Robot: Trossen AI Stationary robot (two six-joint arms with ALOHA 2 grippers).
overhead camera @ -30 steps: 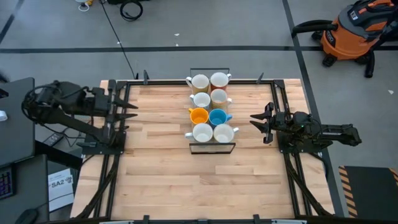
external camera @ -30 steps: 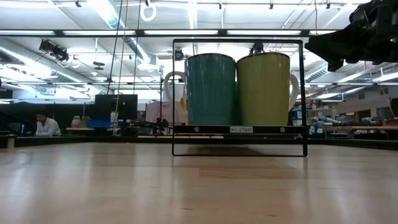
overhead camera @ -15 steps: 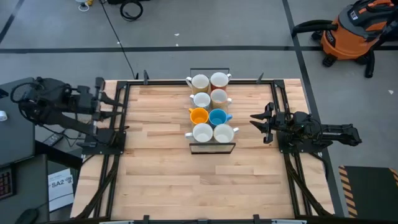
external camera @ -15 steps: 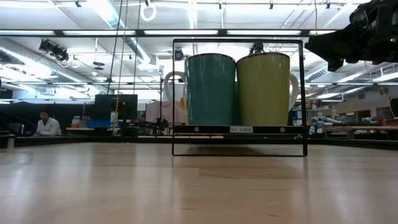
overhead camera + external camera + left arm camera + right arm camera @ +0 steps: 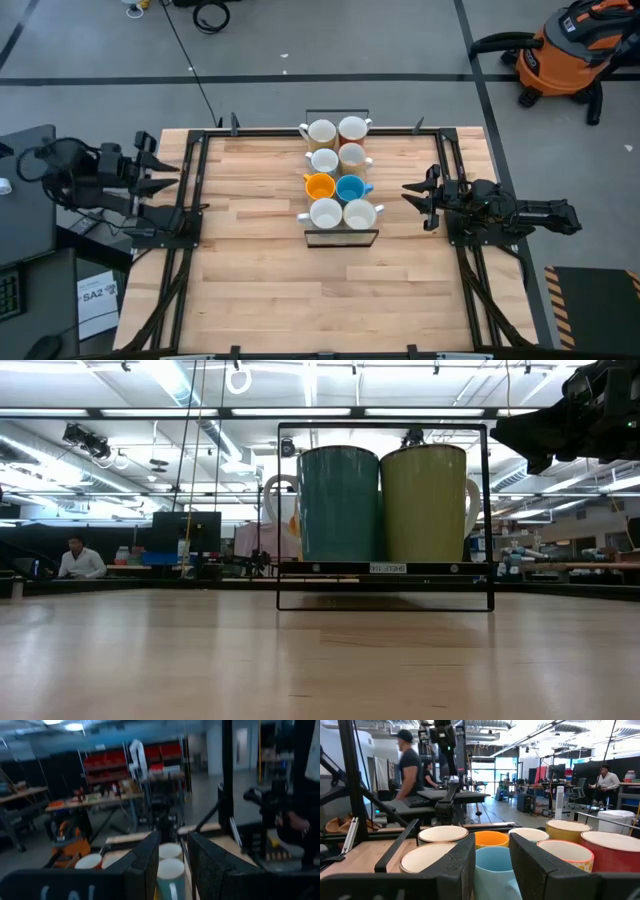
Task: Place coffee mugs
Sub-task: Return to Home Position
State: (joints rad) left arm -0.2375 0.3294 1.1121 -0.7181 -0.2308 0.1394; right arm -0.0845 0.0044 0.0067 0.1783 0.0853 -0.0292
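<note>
Eight coffee mugs (image 5: 338,172) sit packed in the rack (image 5: 341,243), near the 12 o'clock edge of the table (image 5: 260,280). Left gripper (image 5: 168,178) at 9 o'clock and right gripper (image 5: 412,194) at 3 are both a bit open and empty. A wild swing could bump the rack

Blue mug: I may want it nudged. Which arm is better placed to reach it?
Probably right. The right gripper, open, is over the table facing the blue mug in the nearer column of the rack; the left gripper, open, sits at the table's left edge.
</note>
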